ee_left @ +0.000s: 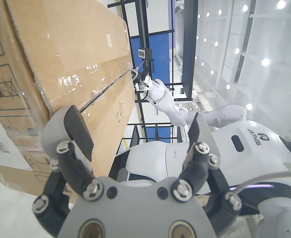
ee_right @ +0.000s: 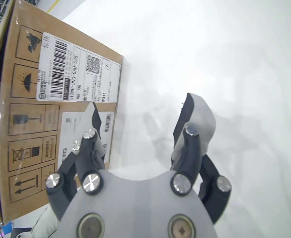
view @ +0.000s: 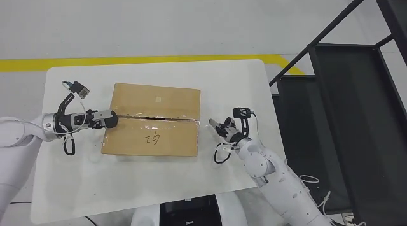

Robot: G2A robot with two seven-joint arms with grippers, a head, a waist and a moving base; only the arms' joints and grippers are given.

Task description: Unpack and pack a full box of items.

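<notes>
Mid-frame on white table (view: 76, 175): brown rectangular cardboard box (view: 152, 119), glossy taped seam; left gripper (view: 113, 120) and right gripper (view: 219, 126) flank its ends, jaws wide, empty.

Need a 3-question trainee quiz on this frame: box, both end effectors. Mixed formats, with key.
1. True or false: the box on the table has its top flaps open.
2. The left end effector is: A) at the box's end, by the taped seam; B) above the box's middle; C) off the table.
3. What does the right end effector hold?
Key: 1 false, the flaps lie shut with tape along the seam; 2 A; 3 nothing, it is open and empty.
</notes>
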